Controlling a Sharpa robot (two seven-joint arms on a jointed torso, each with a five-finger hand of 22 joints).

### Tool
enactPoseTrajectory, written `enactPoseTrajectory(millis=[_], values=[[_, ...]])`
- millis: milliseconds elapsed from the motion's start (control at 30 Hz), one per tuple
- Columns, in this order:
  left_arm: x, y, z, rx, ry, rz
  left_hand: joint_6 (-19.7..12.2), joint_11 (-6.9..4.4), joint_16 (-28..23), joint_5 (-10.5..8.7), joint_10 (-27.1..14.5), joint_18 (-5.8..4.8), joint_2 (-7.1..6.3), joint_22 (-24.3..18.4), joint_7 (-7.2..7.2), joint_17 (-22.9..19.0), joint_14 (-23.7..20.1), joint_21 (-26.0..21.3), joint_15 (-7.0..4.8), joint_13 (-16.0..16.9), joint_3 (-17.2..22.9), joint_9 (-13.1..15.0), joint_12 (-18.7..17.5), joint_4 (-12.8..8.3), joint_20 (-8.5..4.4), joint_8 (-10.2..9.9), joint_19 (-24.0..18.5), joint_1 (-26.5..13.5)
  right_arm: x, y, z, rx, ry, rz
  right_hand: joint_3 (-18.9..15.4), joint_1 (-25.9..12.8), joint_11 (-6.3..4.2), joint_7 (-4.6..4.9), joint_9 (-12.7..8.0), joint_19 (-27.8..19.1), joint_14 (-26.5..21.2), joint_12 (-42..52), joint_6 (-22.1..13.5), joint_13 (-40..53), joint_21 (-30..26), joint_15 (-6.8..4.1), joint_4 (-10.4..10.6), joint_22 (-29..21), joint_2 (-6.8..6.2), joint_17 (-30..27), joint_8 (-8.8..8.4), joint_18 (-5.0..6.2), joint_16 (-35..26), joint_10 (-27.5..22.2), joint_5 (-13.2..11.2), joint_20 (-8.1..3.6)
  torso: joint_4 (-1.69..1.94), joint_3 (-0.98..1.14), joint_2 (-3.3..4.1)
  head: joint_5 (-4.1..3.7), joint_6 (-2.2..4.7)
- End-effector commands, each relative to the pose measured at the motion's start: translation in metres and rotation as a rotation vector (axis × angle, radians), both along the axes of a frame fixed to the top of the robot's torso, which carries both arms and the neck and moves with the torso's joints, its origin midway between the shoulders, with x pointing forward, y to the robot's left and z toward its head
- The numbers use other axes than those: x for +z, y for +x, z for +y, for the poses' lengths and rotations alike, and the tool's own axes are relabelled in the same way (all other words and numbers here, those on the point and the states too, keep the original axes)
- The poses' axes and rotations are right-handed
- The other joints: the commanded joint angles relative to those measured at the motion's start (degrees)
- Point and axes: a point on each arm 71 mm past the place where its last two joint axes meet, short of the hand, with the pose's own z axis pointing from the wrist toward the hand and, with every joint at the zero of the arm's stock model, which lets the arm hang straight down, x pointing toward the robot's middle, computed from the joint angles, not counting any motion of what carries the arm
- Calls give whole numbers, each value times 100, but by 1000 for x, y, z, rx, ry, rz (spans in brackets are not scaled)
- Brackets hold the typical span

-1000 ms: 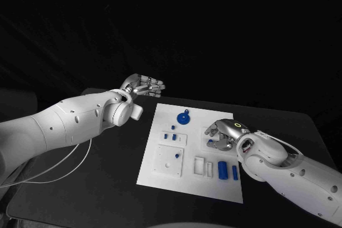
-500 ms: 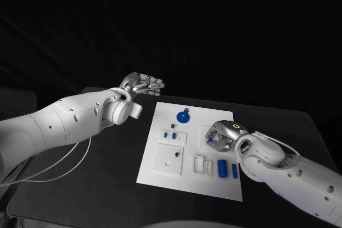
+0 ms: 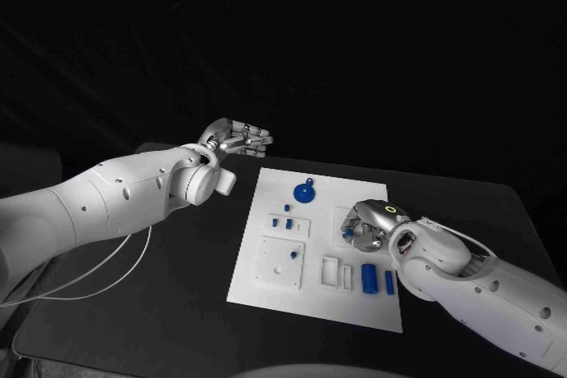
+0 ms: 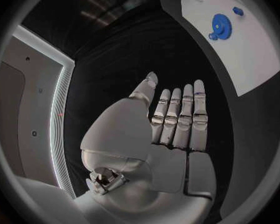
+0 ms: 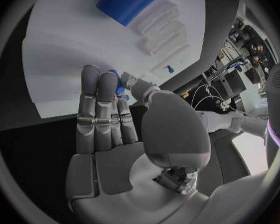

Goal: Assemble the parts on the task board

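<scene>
The task board [image 3: 317,255] lies flat in the middle of the black table [image 3: 189,280], its long side running away from the robot. The right hand [image 3: 366,225] rests low on the board's right half, fingers bent down onto the white surface. In the right wrist view a small blue part [image 5: 118,83] sits between the thumb and the fingertips, so the hand [image 5: 124,134] pinches it.

The left hand [image 3: 237,139] hangs in the air beyond the board's far left corner, well apart from it, fingers straight and side by side with nothing in them [image 4: 171,129].

A blue gear [image 3: 305,196] lies near the board's far edge. Two small blue pegs [image 3: 281,225] stand left of centre, and two blue cylinders [image 3: 378,281] lie near the near right corner.
</scene>
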Motion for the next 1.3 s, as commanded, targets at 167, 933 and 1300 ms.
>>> enactPoseTrajectory(millis=[167, 933, 1300], values=[[1, 0, -1, -7, -12, -7, -18, 5, -7, 2, -37, 85, 24, -7, 5, -7, -50, -24, 9, -6, -10, -7, -8, -21, 31, -18, -26, -37, 1, -1, 2, -13, 6, -45, 375, 136, -66, -51, 31, 94, 23, 47, 185, 32, 114, -66, -138, 164, 191, 34, 35, 12, 11, 266, -33, -72, 2, 1, 1, 4, -16], [1, 2, -1, -3, -10, -2, -19, 7, -6, -3, -42, 87, 31, -7, 8, -7, -50, -24, 10, -6, -3, -7, -8, -23, 32, -17, -27, -29, 47, -7, 15, 46, 53, -138, 285, 387, -133, -98, 183, 128, 121, 41, 290, 33, 101, -102, 178, 384, 172, 232, 29, -29, -84, 503, -34, -108, -7, 8, -4, 127, -20], [-1, 3, -9, -16, -13, 6, -19, 11, -7, -13, -53, 89, 29, -7, 11, -7, -54, -25, 10, -6, 1, -8, -8, -36, 33, -19, -28, 2, 70, -15, 55, 140, 137, -157, 255, 398, -130, -95, 188, 129, 127, 39, 282, 31, 76, -102, 158, 430, 184, 279, 27, -19, -121, 497, -34, -106, 8, 4, -21, 93, 34]])
